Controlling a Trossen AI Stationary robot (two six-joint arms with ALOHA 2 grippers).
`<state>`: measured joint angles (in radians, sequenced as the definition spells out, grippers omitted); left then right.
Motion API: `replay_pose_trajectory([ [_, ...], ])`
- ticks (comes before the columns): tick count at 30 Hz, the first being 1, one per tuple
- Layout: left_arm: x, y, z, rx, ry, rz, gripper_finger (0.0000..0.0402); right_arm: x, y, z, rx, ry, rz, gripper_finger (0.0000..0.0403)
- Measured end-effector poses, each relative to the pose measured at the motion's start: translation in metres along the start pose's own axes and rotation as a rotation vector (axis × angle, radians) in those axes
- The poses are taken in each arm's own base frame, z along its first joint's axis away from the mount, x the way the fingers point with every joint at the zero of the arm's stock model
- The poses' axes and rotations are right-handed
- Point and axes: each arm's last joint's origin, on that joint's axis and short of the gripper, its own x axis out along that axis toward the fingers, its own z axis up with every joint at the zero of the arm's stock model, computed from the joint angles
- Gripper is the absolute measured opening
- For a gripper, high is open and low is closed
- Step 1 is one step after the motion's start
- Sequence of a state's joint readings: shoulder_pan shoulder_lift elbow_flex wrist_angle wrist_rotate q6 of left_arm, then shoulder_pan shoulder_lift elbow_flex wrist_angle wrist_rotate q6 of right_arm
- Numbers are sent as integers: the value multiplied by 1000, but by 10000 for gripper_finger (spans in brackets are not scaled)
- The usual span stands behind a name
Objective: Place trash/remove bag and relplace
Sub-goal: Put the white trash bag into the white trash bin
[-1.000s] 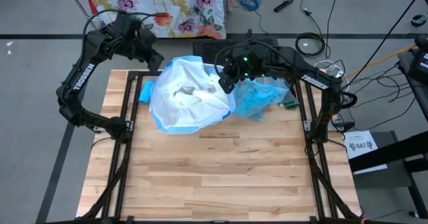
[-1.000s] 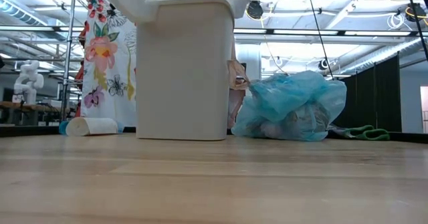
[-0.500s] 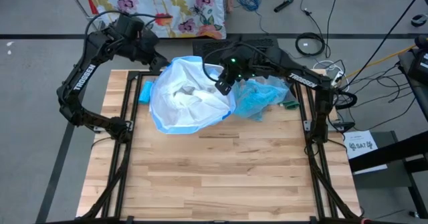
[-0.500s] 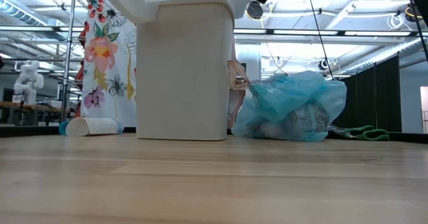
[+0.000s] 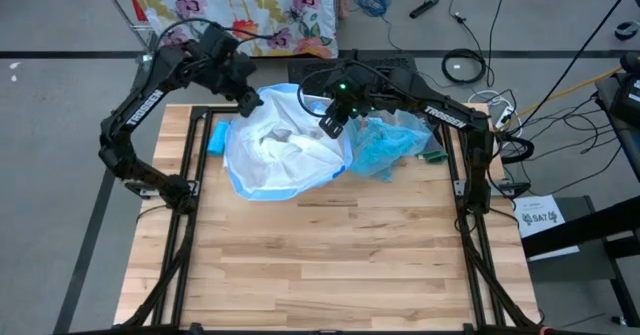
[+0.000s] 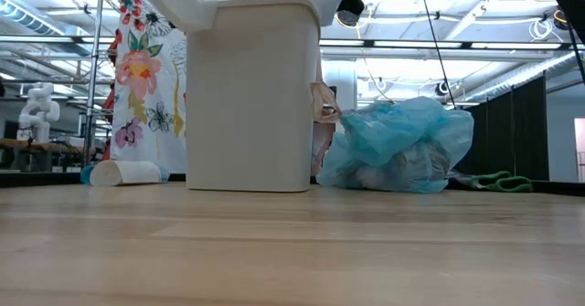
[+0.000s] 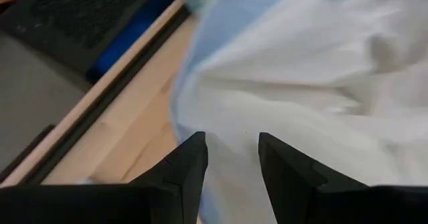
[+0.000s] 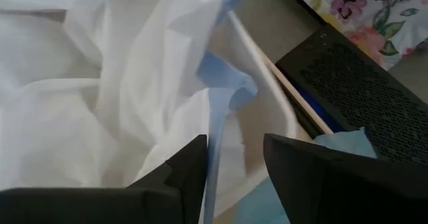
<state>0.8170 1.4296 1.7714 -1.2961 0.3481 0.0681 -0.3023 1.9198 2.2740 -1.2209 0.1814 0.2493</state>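
Observation:
The white bag with a blue hem (image 5: 283, 143) is draped over the cream bin (image 6: 251, 96), its edge hanging over the rim (image 6: 228, 3). The full light-blue bag (image 5: 392, 143) sits on the table right of the bin and also shows in the low view (image 6: 398, 146). My left gripper (image 5: 250, 100) is open at the white bag's far left edge (image 7: 233, 144). My right gripper (image 5: 330, 125) is open at the bin's right rim, with the bag's blue hem (image 8: 217, 117) running between its fingers. No loose trash shows on the table. My left gripper's open fingers (image 7: 194, 160) stand over the white bag's plastic (image 7: 287, 97), coming from above; I cannot tell whether they touch it. My right gripper's open fingers (image 8: 304, 167) stand on either side of a fold of the blue hem (image 8: 215, 127); I cannot tell whether they touch it.
A blue-and-white cylinder (image 6: 128, 172) lies on the table left of the bin. A green-handled item (image 6: 494, 180) lies right of the blue bag. A brownish scrap (image 6: 322, 102) shows between bin and blue bag. A black box (image 8: 361, 90) stands past the far edge. The near half of the table (image 5: 330, 265) is bare wood.
My left gripper has moved toward the table's right and near side, onto the white bag's far left edge. My right gripper has shifted a little toward the table's left, over the bin's right rim. The bags and the bin have stayed where they were.

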Motion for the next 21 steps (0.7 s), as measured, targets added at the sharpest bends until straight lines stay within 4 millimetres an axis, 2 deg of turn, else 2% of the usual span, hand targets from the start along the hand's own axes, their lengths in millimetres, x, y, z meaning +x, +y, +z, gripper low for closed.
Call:
replay_pose_trajectory([
  [3,8,5,3,-9,27,43,133,0,-3,1,6,0,-8,131],
  [5,9,5,3,-7,24,52,113,0,-3,0,-1,1,-7,101],
  [8,6,5,3,5,18,90,50,0,-2,0,-31,1,-6,26],
  [9,5,5,2,19,15,102,26,0,-2,0,-39,1,-9,14],
  [11,0,4,1,37,-1,137,10,0,-4,1,-34,-10,-55,9],
  [17,-17,1,1,67,-83,251,3,-12,-8,4,-5,-89,-166,1],
  [21,-21,5,1,67,-77,415,2,-16,-14,3,54,-115,-310,0],
])
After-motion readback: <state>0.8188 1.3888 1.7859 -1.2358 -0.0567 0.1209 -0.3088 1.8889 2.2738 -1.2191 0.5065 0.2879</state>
